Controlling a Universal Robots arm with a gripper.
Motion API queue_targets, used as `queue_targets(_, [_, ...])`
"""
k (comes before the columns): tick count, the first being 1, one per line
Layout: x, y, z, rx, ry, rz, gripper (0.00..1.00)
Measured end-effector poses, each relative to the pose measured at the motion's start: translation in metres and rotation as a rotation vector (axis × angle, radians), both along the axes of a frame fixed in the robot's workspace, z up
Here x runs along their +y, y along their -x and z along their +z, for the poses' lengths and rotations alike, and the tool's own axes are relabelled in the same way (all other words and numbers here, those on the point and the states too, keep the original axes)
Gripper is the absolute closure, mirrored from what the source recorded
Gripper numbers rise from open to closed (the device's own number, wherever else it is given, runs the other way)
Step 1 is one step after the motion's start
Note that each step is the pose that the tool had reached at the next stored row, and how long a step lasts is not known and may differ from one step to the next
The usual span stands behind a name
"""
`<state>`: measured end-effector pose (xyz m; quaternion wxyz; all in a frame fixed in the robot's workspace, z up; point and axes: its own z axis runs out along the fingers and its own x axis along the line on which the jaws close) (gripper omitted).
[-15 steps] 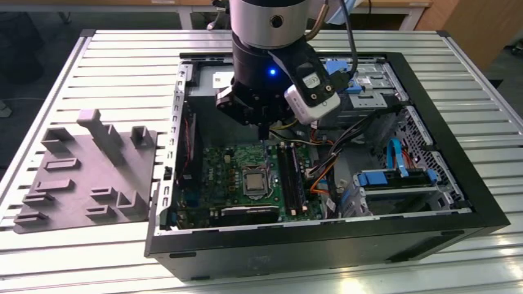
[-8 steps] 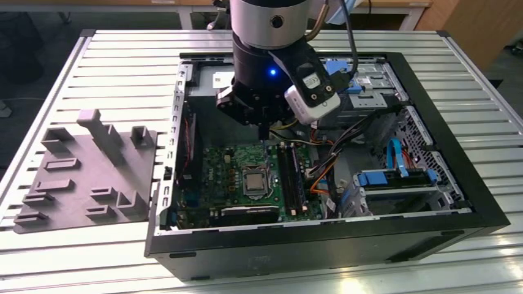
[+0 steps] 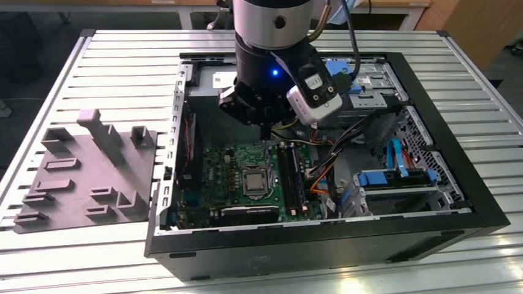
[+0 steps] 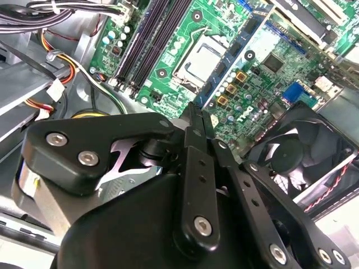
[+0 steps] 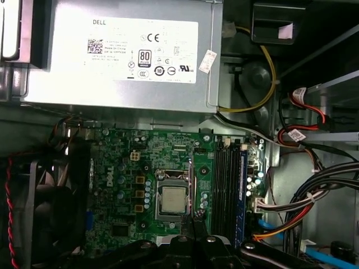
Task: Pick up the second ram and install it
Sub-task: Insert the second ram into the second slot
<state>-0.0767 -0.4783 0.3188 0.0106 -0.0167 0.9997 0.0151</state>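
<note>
My pincer (image 4: 194,130) was clenched on a thin dark strip, by my reckoning the second ram (image 4: 192,112), held edge-on above the motherboard (image 3: 237,177). The memory slots (image 3: 292,174) lay just beside it toward the exterior view's right, running lengthwise along the board.

Fan (image 4: 291,154) partly behind the gripper (image 4: 194,115) (second wrist view), one corner cropped.

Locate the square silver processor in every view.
Exterior view: processor at the motherboard's middle, in the open case.
First wrist view: processor between the fan and the memory slots.
Second wrist view: processor between the memory slots and the fan.
Shared landmark: the black memory slots alongside it.
</note>
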Motion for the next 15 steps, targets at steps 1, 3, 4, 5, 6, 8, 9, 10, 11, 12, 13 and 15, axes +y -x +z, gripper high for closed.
queue_targets(1, [0.0, -0.0003, 0.0, 0.0, -0.0001, 0.0, 0.89])
queue_targets(3, [0.0, -0.0009, -0.0001, 0.0, 0.0, -0.001, 0.89])
queue_targets(4, [0.0, -0.0013, -0.0001, 0.0, 0.0, -0.001, 0.89])
queue_targets(5, [0.0, -0.0018, -0.0001, -0.0001, -0.0001, -0.001, 0.89])
queue_targets(6, [0.0, -0.0023, -0.0002, 0.0, -0.0001, -0.001, 0.89])
queue_targets(8, [0.0, -0.0028, -0.0002, 0.0, 0.0, -0.001, 0.89])
queue_targets(9, [0.0, -0.0028, -0.0001, 0.0, 0.0001, -0.001, 0.89])
queue_targets(10, [0.0, -0.0029, -0.0001, 0.0, 0.0, -0.001, 0.89])
queue_targets(11, [0.0, -0.0029, -0.0002, 0.0, 0.0, -0.001, 0.89])
queue_targets(12, [0.0001, -0.003, -0.0002, 0.0, -0.0001, -0.001, 0.89])
queue_targets(13, [0.0, -0.003, -0.0002, -0.0001, 0.0, -0.001, 0.89])
queue_targets(15, [0.0, -0.0037, -0.0002, 0.0, -0.0001, 0.0, 0.89])
